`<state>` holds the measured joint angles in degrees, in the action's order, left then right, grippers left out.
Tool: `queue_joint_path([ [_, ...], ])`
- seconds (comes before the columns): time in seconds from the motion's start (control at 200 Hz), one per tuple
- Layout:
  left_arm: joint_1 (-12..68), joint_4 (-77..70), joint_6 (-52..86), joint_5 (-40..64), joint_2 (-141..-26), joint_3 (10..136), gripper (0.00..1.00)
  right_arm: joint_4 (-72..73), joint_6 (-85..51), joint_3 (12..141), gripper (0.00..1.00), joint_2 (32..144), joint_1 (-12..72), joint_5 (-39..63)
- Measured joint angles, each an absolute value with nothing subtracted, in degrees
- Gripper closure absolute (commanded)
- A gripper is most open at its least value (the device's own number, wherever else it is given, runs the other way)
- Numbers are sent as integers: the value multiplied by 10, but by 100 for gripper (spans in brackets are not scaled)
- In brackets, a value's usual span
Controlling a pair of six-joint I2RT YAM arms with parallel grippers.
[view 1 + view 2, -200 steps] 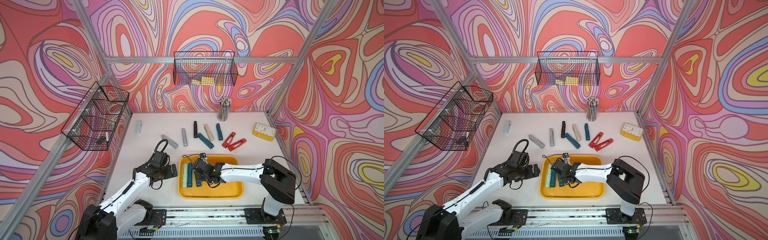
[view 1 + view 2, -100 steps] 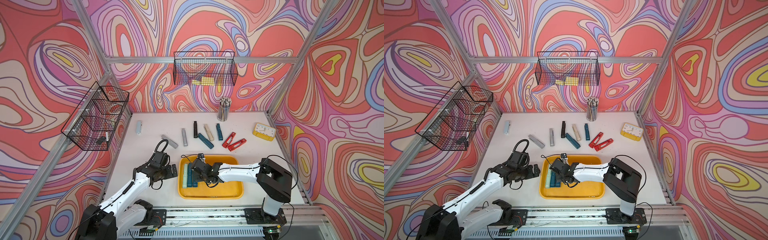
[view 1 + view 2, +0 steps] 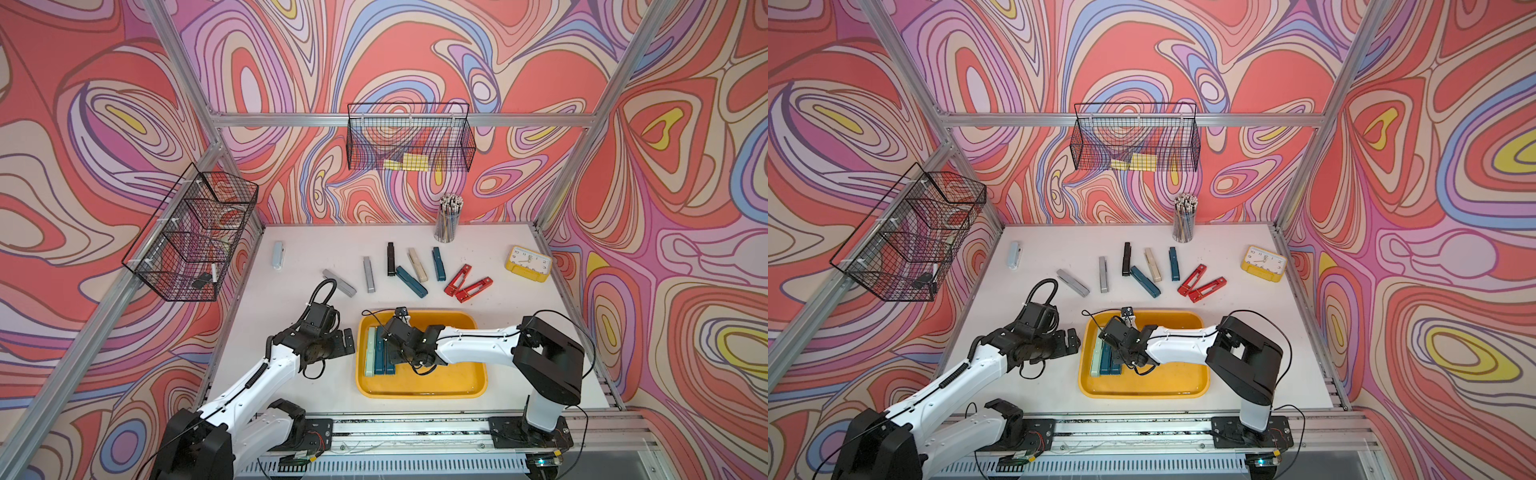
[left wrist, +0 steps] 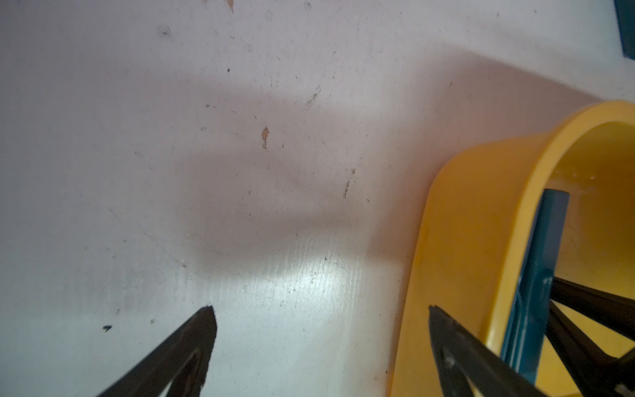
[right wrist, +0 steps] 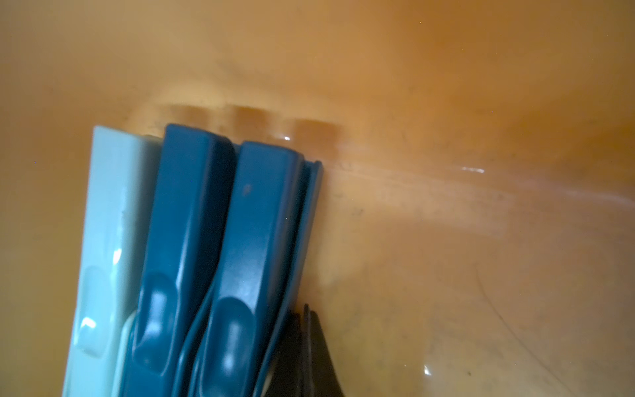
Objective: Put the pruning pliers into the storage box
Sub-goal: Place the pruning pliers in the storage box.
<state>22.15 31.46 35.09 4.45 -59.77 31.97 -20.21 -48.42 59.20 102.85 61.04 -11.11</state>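
Observation:
The yellow storage box (image 3: 478,386) (image 3: 1183,392) sits at the table's front. Against its left wall lie three pruning pliers side by side: one pale green (image 5: 103,257) and two teal (image 5: 182,240) (image 3: 379,353). My right gripper (image 5: 309,316) (image 3: 390,344) is shut and empty, its tips touching the side of the outer teal one. My left gripper (image 4: 319,309) (image 3: 347,340) stands open over bare table, just outside the box's left wall. Several more pliers lie behind the box: grey (image 3: 339,282), black (image 3: 390,259), teal (image 3: 411,281), beige (image 3: 417,264) and red (image 3: 458,279).
A yellow clock (image 3: 528,264) stands at the back right and a cup of pencils (image 3: 448,218) at the back wall. One pale plier (image 3: 278,255) lies far left. Black wire baskets hang on the back wall (image 3: 409,141) and the left wall (image 3: 191,237).
My right gripper has slid leftward inside the box, up against the teal pliers, which now lie tight beside the pale green one. The left arm has not moved.

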Motion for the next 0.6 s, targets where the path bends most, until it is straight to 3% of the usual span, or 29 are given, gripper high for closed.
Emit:
queue_joint_path([
  [0.601,222,336,351,23,-594,326,1,-322,-470,622,100,930,602,-165],
])
